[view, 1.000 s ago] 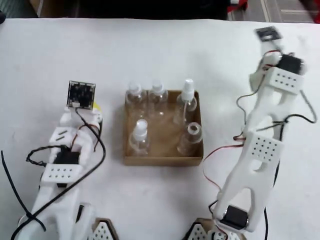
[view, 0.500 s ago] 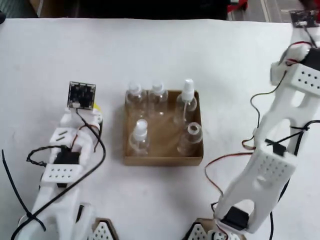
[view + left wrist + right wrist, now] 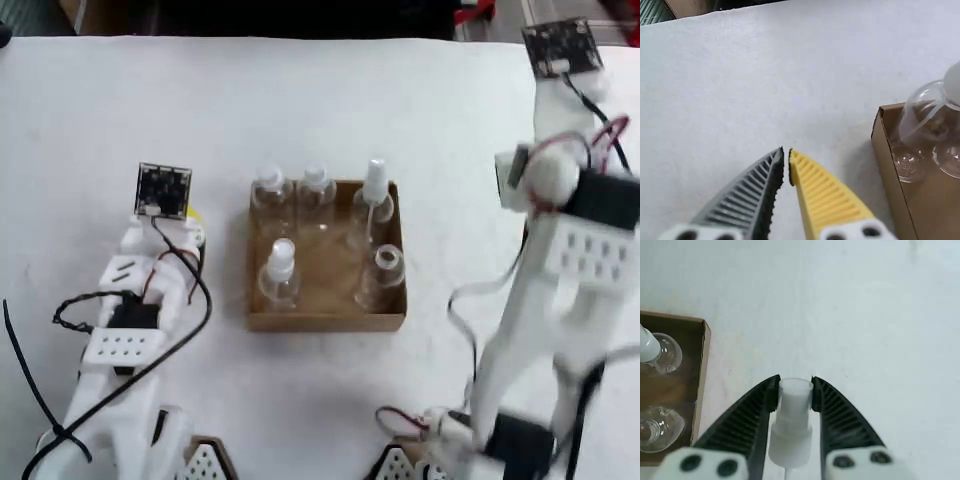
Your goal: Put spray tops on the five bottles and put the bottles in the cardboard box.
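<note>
While the left claw (image 3: 786, 153) is clenched empty left of the cardboard box (image 3: 325, 321), a spray top (image 3: 792, 412) is grasped by the right claw (image 3: 794, 383).

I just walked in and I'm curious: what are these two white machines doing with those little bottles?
The right arm's pincer is shut on a white plastic spray top, over the white table beside the brown cardboard box. Five clear plastic bottles stand in that box; the front right bottle appears to have no top yet. The left arm's pincer is shut and empty, on the box's other side.
</note>
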Robot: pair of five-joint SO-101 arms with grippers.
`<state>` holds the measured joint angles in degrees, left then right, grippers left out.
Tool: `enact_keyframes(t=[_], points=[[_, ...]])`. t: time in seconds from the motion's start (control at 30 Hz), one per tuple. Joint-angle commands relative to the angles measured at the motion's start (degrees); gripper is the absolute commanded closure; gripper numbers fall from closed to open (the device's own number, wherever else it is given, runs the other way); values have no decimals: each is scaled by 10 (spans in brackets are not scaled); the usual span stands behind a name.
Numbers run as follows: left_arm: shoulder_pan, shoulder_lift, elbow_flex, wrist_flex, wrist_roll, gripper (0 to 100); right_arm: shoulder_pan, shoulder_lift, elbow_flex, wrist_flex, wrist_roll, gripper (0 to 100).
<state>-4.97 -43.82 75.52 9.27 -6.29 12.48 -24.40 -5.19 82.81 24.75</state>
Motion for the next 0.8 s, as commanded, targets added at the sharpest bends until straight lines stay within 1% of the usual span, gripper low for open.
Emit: enact_keyframes(t=[0.0, 0.1, 0.2, 0.3, 0.4, 0.5, 0.63, 0.7, 0.77], points=[[4, -1, -2, -13, 4, 976, -7, -167, 164, -131, -54, 982], [4, -1, -2, -13, 4, 976, -15, -296, 289, -231, -104, 982], [4, -1, -2, -13, 4, 976, -55, -414, 371, -284, -117, 983], [6, -1, -2, -13, 4, 976, -127, -507, 389, -293, -118, 983], [7, -1, -2, -13, 4, 976, -200, -563, 381, -301, -127, 983], [7, 0, -2, -13, 4, 976, -245, -592, 358, -320, -156, 983], [7, 0, -2, -14, 4, 976, -256, -618, 343, -342, -202, 983], [7, 0, -2, -14, 4, 976, -253, -629, 372, -364, -201, 982], [7, 0, -2, -14, 4, 976, -253, -644, 435, -408, -188, 982]])
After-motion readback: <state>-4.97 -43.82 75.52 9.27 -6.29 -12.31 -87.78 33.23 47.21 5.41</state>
